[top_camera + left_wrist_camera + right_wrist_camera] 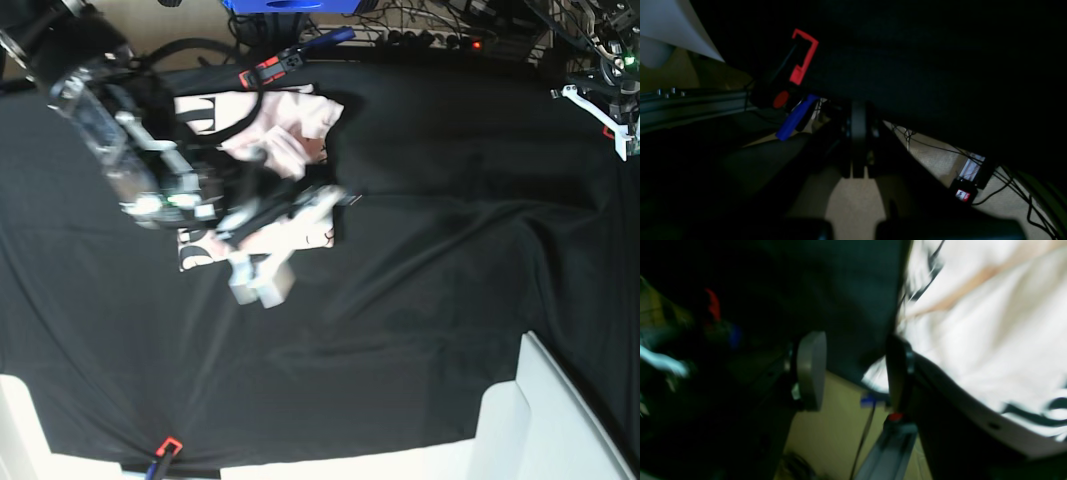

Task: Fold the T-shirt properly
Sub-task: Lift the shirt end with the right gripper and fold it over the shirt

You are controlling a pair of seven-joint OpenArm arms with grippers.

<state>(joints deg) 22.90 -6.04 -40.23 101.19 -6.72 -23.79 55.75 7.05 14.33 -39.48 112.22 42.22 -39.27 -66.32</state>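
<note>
my right gripper (pixel 853 373): jaws apart, empty | T-shirt (pixel 290 135) just beside, nearer than left gripper (pixel 858 166), pressed shut

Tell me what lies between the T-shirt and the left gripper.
In the base view, only wrinkled black table cloth shows between the T-shirt and the left gripper at the far corner; no other object lies there.

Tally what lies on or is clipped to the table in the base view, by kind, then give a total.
Pale pink T-shirt: 1
Black table cloth: 1
Red-and-black clamps on the cloth's edge: 3, one at the far edge, one at the near edge, one at the right edge
Total: 5
</note>
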